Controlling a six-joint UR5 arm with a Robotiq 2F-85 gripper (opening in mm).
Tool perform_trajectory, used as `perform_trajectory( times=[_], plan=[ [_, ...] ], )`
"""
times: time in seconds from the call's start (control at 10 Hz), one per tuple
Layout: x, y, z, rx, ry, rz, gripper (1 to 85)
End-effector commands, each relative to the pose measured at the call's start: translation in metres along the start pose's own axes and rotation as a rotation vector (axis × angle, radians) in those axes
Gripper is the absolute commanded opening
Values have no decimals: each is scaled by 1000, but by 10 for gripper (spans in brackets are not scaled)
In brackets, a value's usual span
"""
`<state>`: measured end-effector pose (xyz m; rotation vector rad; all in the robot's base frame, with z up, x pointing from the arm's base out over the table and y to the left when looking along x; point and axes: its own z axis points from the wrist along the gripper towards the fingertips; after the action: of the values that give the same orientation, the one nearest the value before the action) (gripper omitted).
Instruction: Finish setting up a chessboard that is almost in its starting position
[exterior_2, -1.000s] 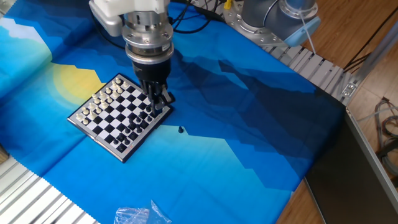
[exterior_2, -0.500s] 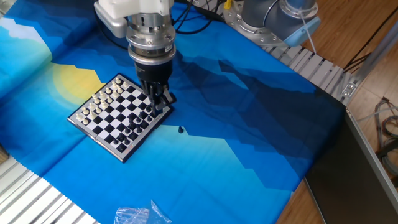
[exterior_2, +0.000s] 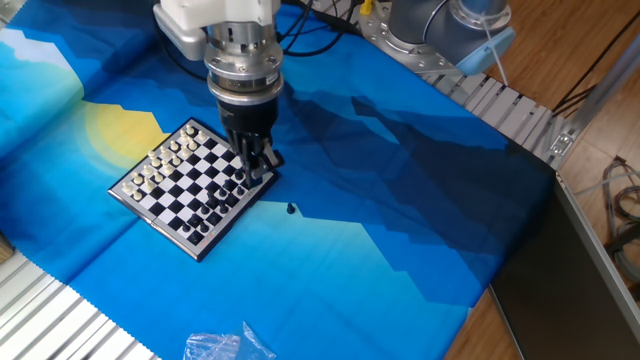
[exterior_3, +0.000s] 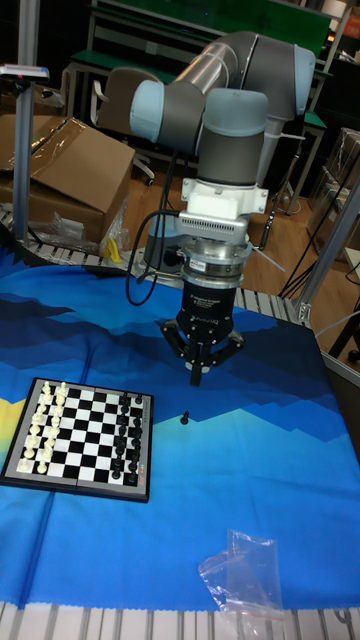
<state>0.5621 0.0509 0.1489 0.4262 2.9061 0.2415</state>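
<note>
The chessboard (exterior_2: 192, 183) lies on the blue cloth at the left, with white pieces along its far-left side and black pieces along its near-right side. It also shows in the tall view as the chessboard (exterior_3: 90, 432). One small black piece (exterior_2: 291, 209) stands alone on the cloth just right of the board, the same black piece (exterior_3: 186, 417) being clear in the tall view. My gripper (exterior_3: 197, 378) hangs well above the table, pointing straight down. In the fixed view the gripper (exterior_2: 263, 166) overlaps the board's right corner. Its fingers meet at the tip, with nothing visible between them.
A crumpled clear plastic bag (exterior_2: 225, 345) lies on the cloth near the front edge. Ribbed aluminium table edges (exterior_2: 50, 315) border the cloth. The arm's base (exterior_2: 440, 25) is at the back right. A cardboard box (exterior_3: 70, 170) sits behind the table.
The gripper shifted slightly to the right a second ago and has held still since. The board and the loose black piece have not moved.
</note>
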Motion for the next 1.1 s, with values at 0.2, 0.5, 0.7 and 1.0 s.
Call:
perform_trajectory(
  times=[0.2,0.5,0.7,1.0],
  plan=[
    [-3,0,2,-23,-20,-7,10],
    [3,-18,0,42,1,-56,10],
    [3,-18,-3,42,6,-65,10],
    [6,-19,-11,44,20,-53,10]
  ],
)
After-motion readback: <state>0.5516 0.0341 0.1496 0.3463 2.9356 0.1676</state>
